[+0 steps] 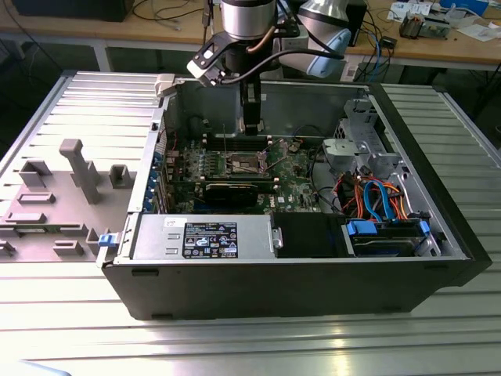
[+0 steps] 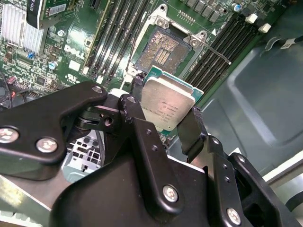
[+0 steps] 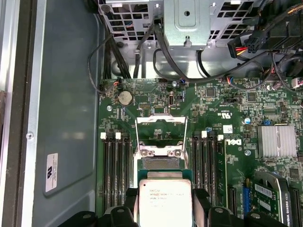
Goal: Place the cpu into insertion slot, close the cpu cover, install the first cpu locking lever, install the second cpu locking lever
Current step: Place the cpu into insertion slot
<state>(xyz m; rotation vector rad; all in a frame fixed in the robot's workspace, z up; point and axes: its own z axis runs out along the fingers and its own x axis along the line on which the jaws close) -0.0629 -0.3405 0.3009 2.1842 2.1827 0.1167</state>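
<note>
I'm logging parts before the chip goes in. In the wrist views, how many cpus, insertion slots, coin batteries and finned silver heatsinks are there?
cpu: 1
insertion slot: 1
coin battery: 1
finned silver heatsink: 1
Total: 4

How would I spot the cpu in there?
Look inside the open computer case, over the green circuit board. Held in the black gripper is the cpu: a small flat square with a dull silver top, unlike the dark insertion slot beyond it.
</note>
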